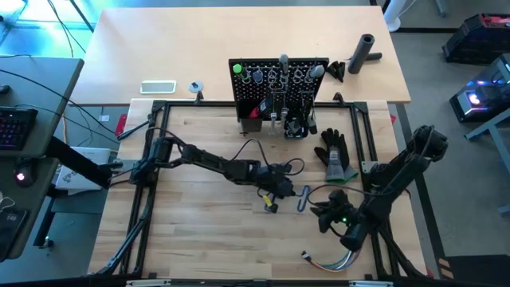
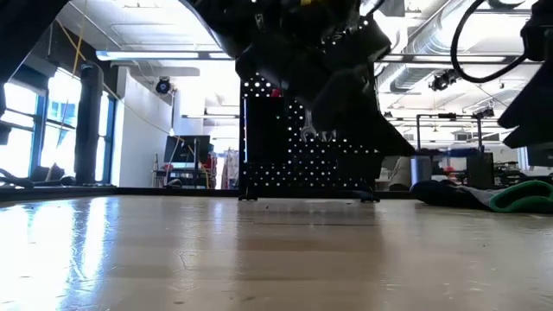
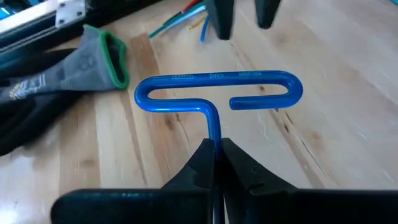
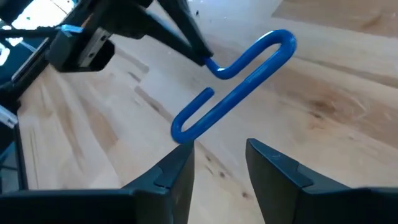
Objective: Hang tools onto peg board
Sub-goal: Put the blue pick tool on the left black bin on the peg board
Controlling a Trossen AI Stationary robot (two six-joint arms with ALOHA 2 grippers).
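Blue hex key (image 3: 214, 99) with a looped T-shaped handle hangs just above the wooden table (image 1: 207, 239), near the middle and a bit to the right. Its thin stem is pinched tight between the two fingers of the left gripper (image 3: 216, 163), which is closed on it. In the top view the key (image 1: 304, 198) shows just right of the left gripper (image 1: 280, 191), whose arm reaches in from the left side of the table.

The right gripper (image 4: 219, 163) sits just to the right of the key, with its fingers apart and nothing between them. The blue loop (image 4: 233, 84) floats right in front of them, and I cannot tell if it touches them.

The peg board (image 1: 279, 84) stands upright at the far side of the table, well apart from the key. Silver tools already hang on it, and one wrench (image 2: 308, 121) shows clearly from the low camera.

A grey and green glove (image 1: 335, 155) lies to the right, between the board and the right arm. A bundle of coloured wires (image 1: 331, 259) lies at the near edge. A black cylinder (image 1: 364, 53) rests far off to the right.
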